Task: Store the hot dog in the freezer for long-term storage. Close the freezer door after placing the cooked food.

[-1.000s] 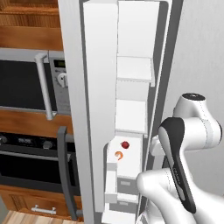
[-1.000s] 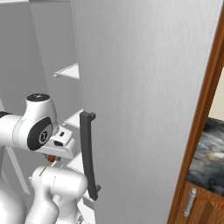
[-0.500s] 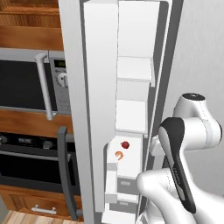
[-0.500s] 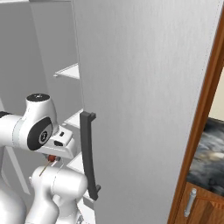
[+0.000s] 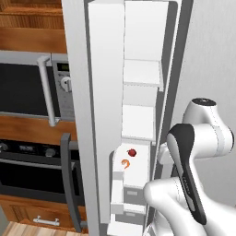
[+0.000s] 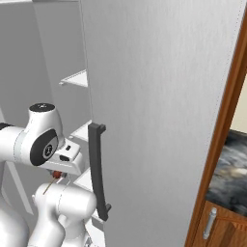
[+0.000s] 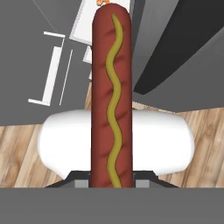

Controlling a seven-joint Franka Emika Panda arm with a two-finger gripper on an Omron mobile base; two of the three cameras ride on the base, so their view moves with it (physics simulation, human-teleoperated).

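The hot dog (image 7: 111, 96), reddish-brown with a wavy mustard line, runs lengthwise up the hand view, and my gripper (image 7: 111, 181) is shut on its near end. From the right base view, the hot dog (image 6: 57, 174) is a small red bit under the white hand, just in front of the freezer (image 6: 77, 79). The freezer (image 5: 140, 73) stands wide open, showing white shelves. Its freezer door (image 5: 106, 92) is swung out to the left, white inner side facing me. My arm rises at the lower right, in front of the opening.
Small red and orange bits (image 5: 129, 156) lie on a low freezer shelf above white drawers (image 5: 133, 193). The fridge's right door (image 6: 159, 111) with its dark handle (image 6: 97, 176) stays closed. A microwave (image 5: 32, 87) and oven (image 5: 32, 175) stand left of the freezer door.
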